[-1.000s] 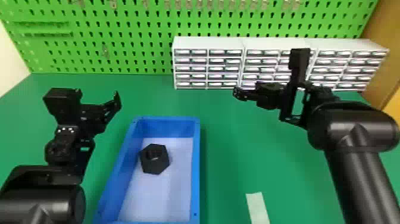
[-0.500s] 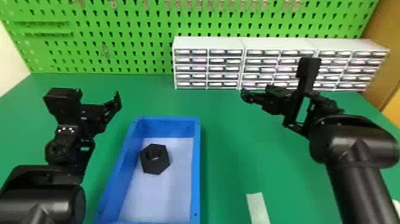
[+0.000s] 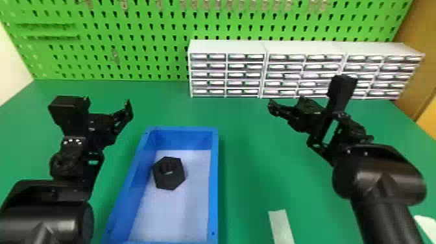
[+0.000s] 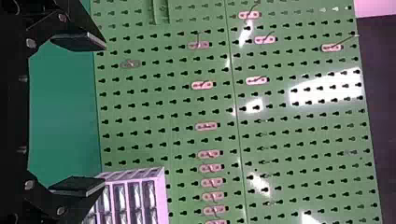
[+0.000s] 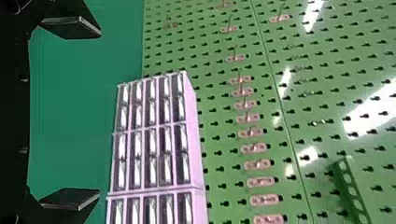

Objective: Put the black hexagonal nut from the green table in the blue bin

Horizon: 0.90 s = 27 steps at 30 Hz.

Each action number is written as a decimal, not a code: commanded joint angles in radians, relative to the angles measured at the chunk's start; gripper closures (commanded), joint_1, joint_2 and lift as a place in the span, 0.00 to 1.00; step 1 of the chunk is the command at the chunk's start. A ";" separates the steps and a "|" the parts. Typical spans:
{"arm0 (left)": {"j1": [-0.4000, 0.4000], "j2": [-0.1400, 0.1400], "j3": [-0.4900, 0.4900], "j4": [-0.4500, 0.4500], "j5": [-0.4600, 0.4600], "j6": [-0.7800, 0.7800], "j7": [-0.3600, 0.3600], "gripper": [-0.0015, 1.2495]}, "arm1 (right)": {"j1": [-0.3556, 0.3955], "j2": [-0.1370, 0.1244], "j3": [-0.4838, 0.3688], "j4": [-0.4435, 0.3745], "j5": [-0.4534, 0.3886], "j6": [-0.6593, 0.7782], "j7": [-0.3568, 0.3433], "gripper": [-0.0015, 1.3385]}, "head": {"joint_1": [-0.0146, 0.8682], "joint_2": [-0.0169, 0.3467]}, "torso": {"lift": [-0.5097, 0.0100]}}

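Note:
The black hexagonal nut [image 3: 169, 173] lies on the pale floor of the blue bin [image 3: 214, 181], towards its far left part, touching no gripper. Left of the bin my left gripper [image 3: 108, 105] is held above the green table; in the left wrist view the left gripper [image 4: 79, 114] has its fingers wide apart with nothing between them. My right gripper [image 3: 288, 105] hangs over the table, to the right of the bin and in front of the drawers. The right wrist view shows the right gripper [image 5: 72, 114] open and holding nothing.
White drawer cabinets [image 3: 227, 74] stand along the back of the green table [image 3: 246, 162], against a green pegboard [image 3: 129, 39]. A pale strip [image 3: 281, 227] lies near the front edge, and a white object [image 3: 425, 225] sits at the right edge.
The right arm has drawn a little to the right and its gripper has tilted. The left arm, the nut and the bin are where they were.

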 commanded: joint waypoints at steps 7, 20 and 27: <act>0.002 0.000 -0.001 0.000 0.000 0.000 0.000 0.20 | 0.046 0.014 -0.012 0.012 0.007 -0.112 -0.077 0.08 | 0.79 0.19 | 0.79; 0.003 0.000 -0.004 0.000 0.006 0.002 0.000 0.20 | 0.080 0.019 -0.015 0.018 0.097 -0.221 -0.137 0.08 | 0.79 0.19 | 0.79; 0.002 0.000 -0.010 0.002 0.014 0.005 0.002 0.20 | 0.103 0.026 -0.015 0.018 0.111 -0.264 -0.174 0.08 | 0.79 0.19 | 0.79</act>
